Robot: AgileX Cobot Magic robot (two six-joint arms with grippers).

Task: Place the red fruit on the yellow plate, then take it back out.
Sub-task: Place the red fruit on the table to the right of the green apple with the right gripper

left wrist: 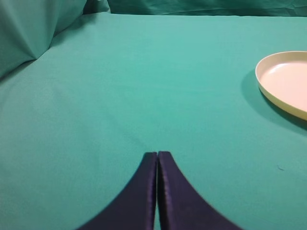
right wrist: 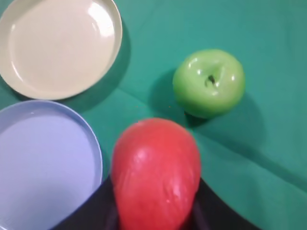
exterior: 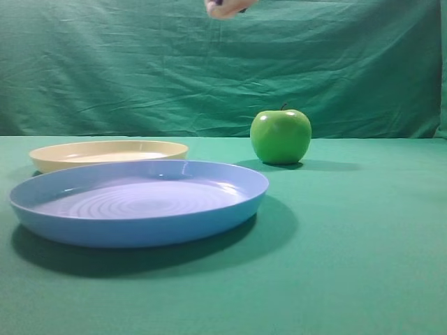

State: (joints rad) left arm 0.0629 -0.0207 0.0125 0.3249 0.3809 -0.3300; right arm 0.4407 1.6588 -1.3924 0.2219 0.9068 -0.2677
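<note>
Green cloth covers the table point(exterior: 363, 244) and hangs behind it; right gripper point(right wrist: 153, 211) is up high with the red fruit point(right wrist: 156, 172) wedged between its dark fingers, clamped on it, hanging over the gap between blue plate point(right wrist: 43, 163) and green apple point(right wrist: 209, 82); yellow plate point(right wrist: 57, 48) sits bare toward the back-left edge; left gripper point(left wrist: 157, 158) has its fingers pressed together on nothing, over bare cloth.

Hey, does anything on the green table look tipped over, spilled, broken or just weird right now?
Nothing stands out. The shallow cream-yellow plate and the larger light blue ringed plate sit flat and empty, and the glossy green apple stands upright, stem up. The round red fruit is held in the right gripper above the cloth.
</note>
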